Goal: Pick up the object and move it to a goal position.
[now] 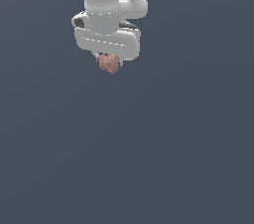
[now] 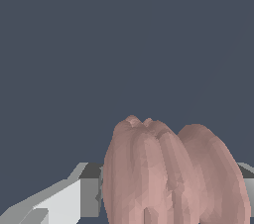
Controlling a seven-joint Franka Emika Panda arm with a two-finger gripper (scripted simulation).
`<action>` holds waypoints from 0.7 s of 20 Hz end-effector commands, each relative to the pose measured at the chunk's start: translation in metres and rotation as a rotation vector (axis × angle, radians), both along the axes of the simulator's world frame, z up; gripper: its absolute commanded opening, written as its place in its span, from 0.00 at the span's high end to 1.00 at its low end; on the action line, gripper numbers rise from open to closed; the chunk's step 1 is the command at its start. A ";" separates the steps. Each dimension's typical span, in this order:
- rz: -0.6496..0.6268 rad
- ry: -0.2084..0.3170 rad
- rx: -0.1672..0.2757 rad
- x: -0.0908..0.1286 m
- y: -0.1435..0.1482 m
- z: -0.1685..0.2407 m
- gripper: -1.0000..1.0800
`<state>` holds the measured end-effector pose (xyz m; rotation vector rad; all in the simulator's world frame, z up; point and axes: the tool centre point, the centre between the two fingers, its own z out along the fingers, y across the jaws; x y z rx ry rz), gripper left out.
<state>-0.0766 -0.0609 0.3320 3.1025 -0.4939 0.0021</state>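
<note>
One white gripper (image 1: pixel 109 62) hung near the top of your exterior view, against a plain dark grey-blue backdrop. Its jaws stood wide apart around the object (image 1: pixel 109 64), a pinkish-brown lumpy blob that poked out just below them. Your wrist view showed the same object (image 2: pixel 173 173) close up, two rounded lobes between grey fingers (image 2: pixel 89 196).
</note>
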 end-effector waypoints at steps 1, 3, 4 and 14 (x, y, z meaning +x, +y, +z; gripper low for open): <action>0.000 0.001 -0.001 -0.008 0.001 0.023 1.00; 0.000 0.001 -0.001 -0.012 0.002 0.039 1.00; 0.000 0.001 -0.001 -0.014 0.003 0.047 1.00; 0.001 0.001 0.000 -0.025 0.005 0.091 1.00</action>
